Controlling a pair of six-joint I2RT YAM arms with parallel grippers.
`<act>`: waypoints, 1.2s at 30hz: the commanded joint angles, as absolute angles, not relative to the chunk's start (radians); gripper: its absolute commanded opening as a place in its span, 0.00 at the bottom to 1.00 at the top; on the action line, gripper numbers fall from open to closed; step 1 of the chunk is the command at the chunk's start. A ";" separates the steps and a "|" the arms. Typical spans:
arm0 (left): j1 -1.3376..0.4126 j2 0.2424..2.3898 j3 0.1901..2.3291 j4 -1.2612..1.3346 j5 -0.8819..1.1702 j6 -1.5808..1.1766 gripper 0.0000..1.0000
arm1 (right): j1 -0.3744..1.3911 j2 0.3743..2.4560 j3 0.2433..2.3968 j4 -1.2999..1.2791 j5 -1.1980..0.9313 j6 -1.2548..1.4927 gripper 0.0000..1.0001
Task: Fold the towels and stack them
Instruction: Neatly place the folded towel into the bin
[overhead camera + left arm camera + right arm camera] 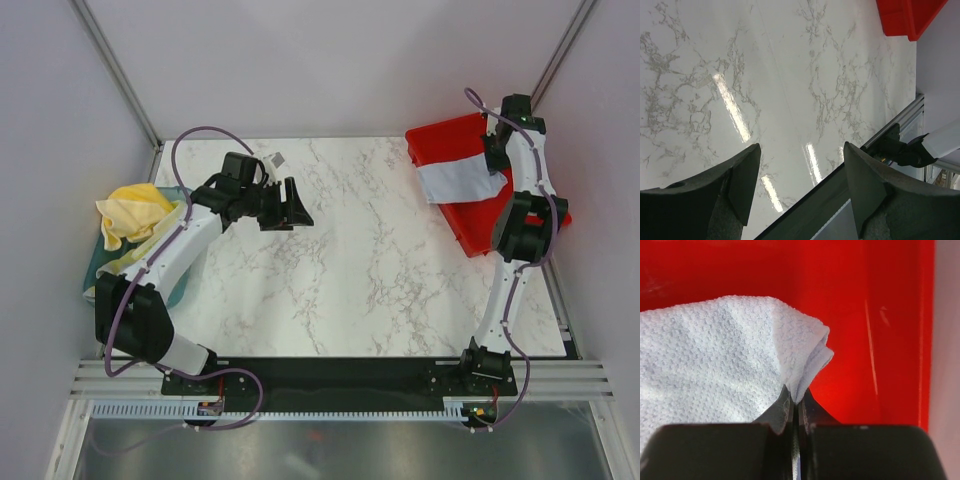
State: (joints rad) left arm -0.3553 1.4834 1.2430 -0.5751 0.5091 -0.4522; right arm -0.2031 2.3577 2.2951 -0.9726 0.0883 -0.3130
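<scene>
**Inspector:** State the setting.

**Assessor:** A white marble-patterned table point(340, 270), closed in by pale walls with metal framing in the far corners. Both arm bases are bolted along the near edge.

**Inspector:** Location of the towels?

**Assessor:** A pale grey-blue towel point(455, 182) lies across the red tray point(440, 140), which sits at the far right corner of the table. One corner of that towel is raised and gathered into a point. A yellow towel point(135, 208) is bunched in the teal tub point(97, 265) at the left edge. A paler cloth shows beneath it, but its pattern cannot be made out.

**Inspector:** Right gripper?

**Assessor:** The right gripper point(796, 407) is clamped on the raised corner of the pale grey-blue towel. The wrist view shows the cloth pinched between fingertips pressed together, with the tray's red floor and wall behind.

**Inspector:** Left gripper?

**Assessor:** The left gripper point(290, 207) has its jaws spread wide and holds nothing. It is over bare marble left of centre, well apart from both the tub and the tray. It touches no cloth.
</scene>
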 commanded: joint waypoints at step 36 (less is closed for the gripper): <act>-0.356 1.422 1.273 -0.554 0.525 -0.457 0.74 | -0.153 2.192 2.149 -0.687 0.155 -0.005 0.43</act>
State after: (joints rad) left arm -0.3553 1.4654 1.2594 -0.5739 0.5388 -0.4530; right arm -0.1768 2.2559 2.1948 -0.7193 0.1886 -0.1238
